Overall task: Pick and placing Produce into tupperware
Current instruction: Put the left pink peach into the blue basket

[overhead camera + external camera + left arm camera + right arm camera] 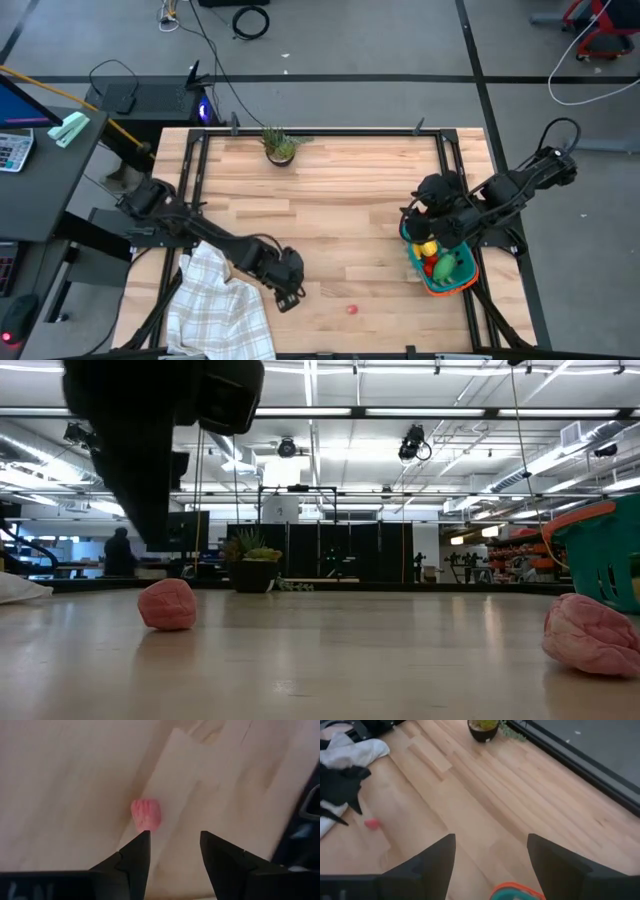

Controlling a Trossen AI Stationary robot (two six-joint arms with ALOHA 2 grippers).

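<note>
From above, the left claw (291, 293) is seen near the tiny red fruit (352, 310) on the tabletop (340, 200), while the right claw (418, 222) is parked over the tupperware (463, 284), where the produce (436, 258) is piled. Left wrist: fingers spread, the fruit (146, 814) just ahead, untouched. Right wrist: fingers spread, nothing pinched, the tupperware rim (515, 891) right below.

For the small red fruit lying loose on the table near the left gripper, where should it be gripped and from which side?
Grip the small red fruit across its rounded middle, coming down from above. It lies alone on bare wood, and the open left gripper is near it, fingers wider than the fruit.
</note>
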